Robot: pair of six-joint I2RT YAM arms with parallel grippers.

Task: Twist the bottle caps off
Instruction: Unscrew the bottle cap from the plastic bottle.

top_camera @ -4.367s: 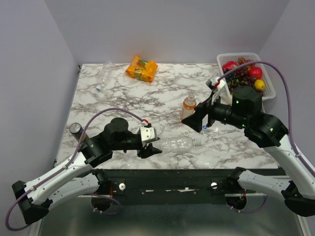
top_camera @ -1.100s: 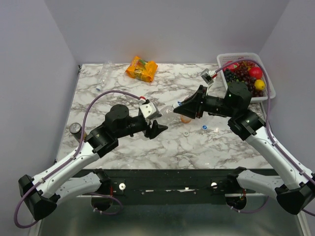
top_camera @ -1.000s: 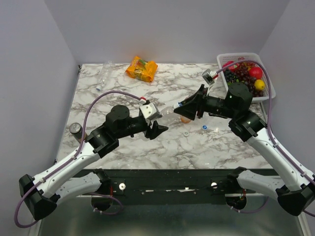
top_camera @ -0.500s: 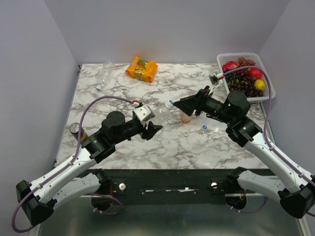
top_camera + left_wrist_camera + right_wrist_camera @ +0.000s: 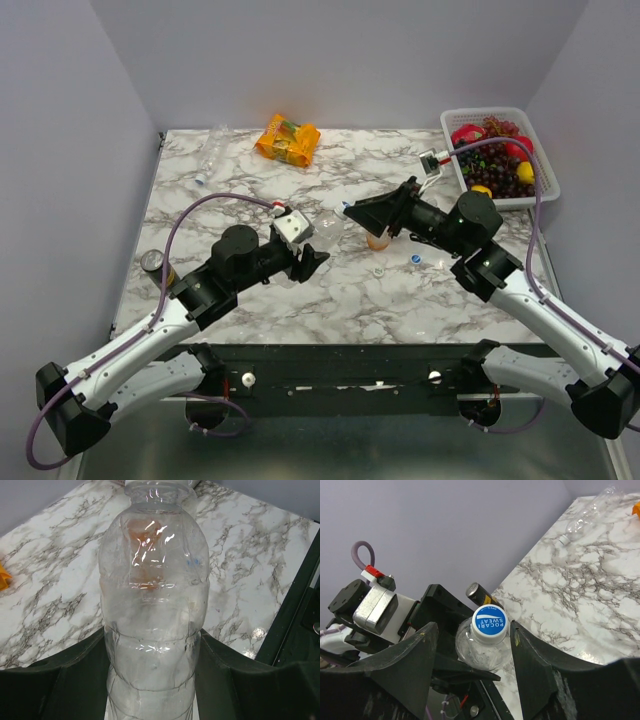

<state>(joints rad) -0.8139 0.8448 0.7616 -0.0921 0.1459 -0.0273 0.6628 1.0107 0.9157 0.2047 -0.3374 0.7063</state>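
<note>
The bottle is clamped by the left gripper above mid-table and its blue cap is flanked, untouched, by the spread jaws of the right gripper, which should be centred, closed squarely on the cap and twisted while the bottle is held rigid.

Gaps flank the blue cap inside the spread right claw

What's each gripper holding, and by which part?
Left gripper clamps the clear colourless plastic bottle by its body. Right gripper holds nothing: jaws open either side of that bottle's blue round plastic cap.
</note>
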